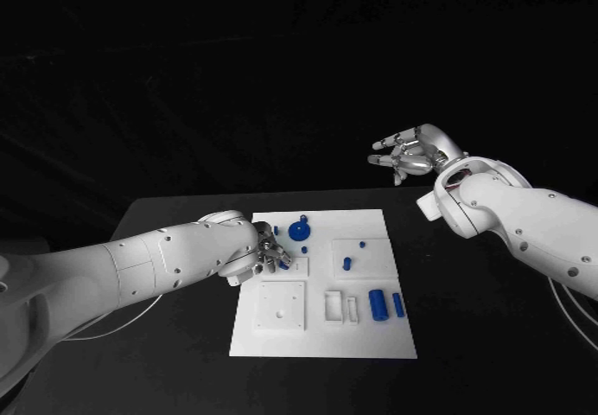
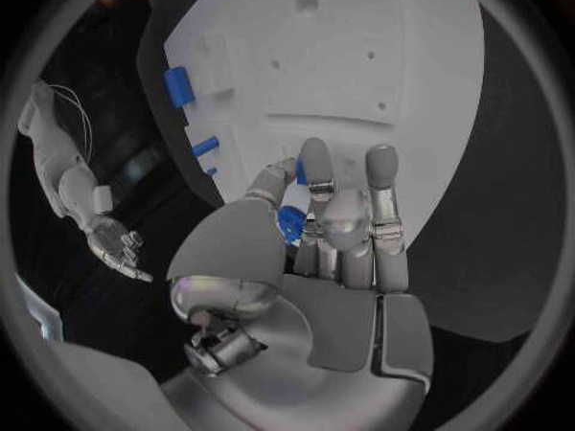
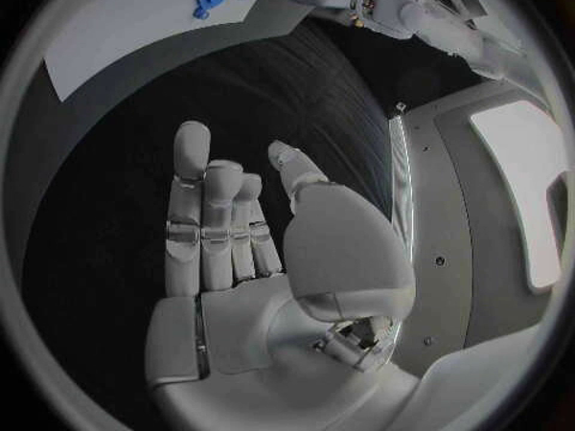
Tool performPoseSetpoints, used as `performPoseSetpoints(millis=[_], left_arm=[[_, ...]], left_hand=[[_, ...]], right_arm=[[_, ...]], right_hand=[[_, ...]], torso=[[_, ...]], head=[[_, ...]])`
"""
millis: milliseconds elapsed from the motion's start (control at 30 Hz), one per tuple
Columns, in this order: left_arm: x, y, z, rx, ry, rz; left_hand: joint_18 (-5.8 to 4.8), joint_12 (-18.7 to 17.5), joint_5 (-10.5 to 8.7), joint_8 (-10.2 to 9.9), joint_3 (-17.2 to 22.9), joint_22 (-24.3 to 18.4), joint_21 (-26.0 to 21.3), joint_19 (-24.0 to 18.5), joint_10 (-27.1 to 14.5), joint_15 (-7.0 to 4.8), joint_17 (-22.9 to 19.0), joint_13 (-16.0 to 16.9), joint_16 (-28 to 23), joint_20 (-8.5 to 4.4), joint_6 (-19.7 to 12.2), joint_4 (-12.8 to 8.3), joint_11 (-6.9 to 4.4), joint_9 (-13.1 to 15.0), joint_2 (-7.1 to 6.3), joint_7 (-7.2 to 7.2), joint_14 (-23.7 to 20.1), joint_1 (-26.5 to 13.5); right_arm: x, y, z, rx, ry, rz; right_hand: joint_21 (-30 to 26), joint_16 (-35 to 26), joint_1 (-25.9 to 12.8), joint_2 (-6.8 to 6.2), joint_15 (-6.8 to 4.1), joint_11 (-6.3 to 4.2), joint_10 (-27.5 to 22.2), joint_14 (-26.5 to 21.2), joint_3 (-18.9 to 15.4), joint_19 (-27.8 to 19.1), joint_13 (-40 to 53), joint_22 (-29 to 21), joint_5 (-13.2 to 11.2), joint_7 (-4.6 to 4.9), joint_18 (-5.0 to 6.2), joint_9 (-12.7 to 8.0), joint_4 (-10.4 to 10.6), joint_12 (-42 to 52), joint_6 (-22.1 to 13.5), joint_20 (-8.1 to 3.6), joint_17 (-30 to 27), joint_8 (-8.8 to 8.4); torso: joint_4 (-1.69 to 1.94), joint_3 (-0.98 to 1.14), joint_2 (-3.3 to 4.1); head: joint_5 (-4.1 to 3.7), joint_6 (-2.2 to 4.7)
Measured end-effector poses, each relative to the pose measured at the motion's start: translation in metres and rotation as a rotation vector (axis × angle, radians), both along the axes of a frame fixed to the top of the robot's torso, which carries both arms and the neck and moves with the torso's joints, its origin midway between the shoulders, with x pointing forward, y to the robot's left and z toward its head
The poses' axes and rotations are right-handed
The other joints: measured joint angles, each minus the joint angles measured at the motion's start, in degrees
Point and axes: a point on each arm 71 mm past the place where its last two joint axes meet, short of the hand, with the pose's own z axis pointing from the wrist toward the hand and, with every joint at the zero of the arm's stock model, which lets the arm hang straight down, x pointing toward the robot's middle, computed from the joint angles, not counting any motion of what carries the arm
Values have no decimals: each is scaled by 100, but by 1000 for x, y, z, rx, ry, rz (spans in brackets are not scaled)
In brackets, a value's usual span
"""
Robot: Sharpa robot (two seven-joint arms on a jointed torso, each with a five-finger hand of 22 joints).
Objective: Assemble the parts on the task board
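head: looks down on task board (image 1: 324,285) | wrists: close behind hands (board shared)

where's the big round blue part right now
In the head view the round blue part sits on the task board near its far edge, just right of the left hand, which works at the board's left side.

Parts (image 1: 377,306) on task board (image 1: 324,341)

**Dark counter, dark backdrop**

A black counter (image 1: 187,346) carries the scene, its matte surface showing on each side of the white plate. A thin pale cable (image 1: 124,316) trails over its left part. Behind it hangs blackness.
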Motion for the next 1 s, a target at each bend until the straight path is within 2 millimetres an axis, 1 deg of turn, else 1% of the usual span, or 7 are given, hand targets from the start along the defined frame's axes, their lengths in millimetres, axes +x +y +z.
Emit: performPoseSetpoints(millis=[567,833,867,900,933,967,1000], left_arm=[[0,0,0,7,2,-7],[0,0,0,16,5,-15],[0,-1,0,17,5,-16],[0,-1,0,19,5,-17],[0,-1,0,19,6,-17],[1,-1,0,20,6,-18],[1,-1,0,21,6,-19]], left_hand=[[0,0,-22,-24,-3,75,-84,21,2,16,-13,1,0,21,0,-3,2,49,0,0,0,0],[0,0,-60,0,-4,112,-119,41,2,17,-34,1,0,0,0,-4,2,51,0,0,-1,0],[0,0,-91,0,-4,117,-119,41,2,17,-45,0,-22,0,0,-4,2,51,0,0,-1,0],[0,0,-207,0,-3,124,-129,41,2,18,-53,-3,-36,0,0,-3,2,51,0,0,-1,0],[1,0,-455,0,3,133,-159,41,2,18,-65,-3,-40,0,0,1,2,51,14,0,-1,15],[0,0,-605,0,26,139,-162,41,2,18,-78,-3,-40,0,0,-7,2,52,15,0,-1,15],[1,0,-680,0,36,144,-162,41,2,19,-88,-3,-40,0,0,-9,2,52,15,0,-1,16]], right_arm=[[1,2,-2,0,6,3],[1,2,-3,-3,8,5],[1,3,-3,-3,8,5],[1,3,-3,-3,9,6],[1,3,-3,-3,9,6],[1,3,-3,-3,9,6],[1,3,-3,-3,10,7]], right_hand=[[0,0,0,0,0,2,2,0,0,0,-7,-1,0,0,-1,0,0,0,0,0,6,0],[0,-1,0,0,0,3,3,0,0,0,-6,4,0,-1,-1,0,0,0,-1,0,5,0],[0,-1,0,0,0,3,2,0,0,0,-6,4,0,0,-1,0,0,0,-1,0,5,0],[0,-1,0,0,0,3,3,0,0,0,-6,4,0,-1,-1,0,0,0,-1,0,5,0],[0,-1,0,0,0,3,3,0,0,0,-6,3,0,0,-1,0,0,0,-1,0,5,0],[0,-1,0,0,0,3,3,0,0,0,-12,3,0,-1,-2,0,0,0,-1,0,5,0],[0,-1,0,0,0,3,3,0,0,0,-17,3,0,-1,-2,0,0,0,-1,0,5,0]], torso=[[-3,4,-1],[-2,4,-1],[-2,4,-1],[-2,4,-1],[-2,3,-1],[-2,3,-1],[-2,3,-1]], head=[[-2,-13],[-5,-18],[-5,-19],[-4,-19],[-3,-20],[-3,-21],[-2,-22]])
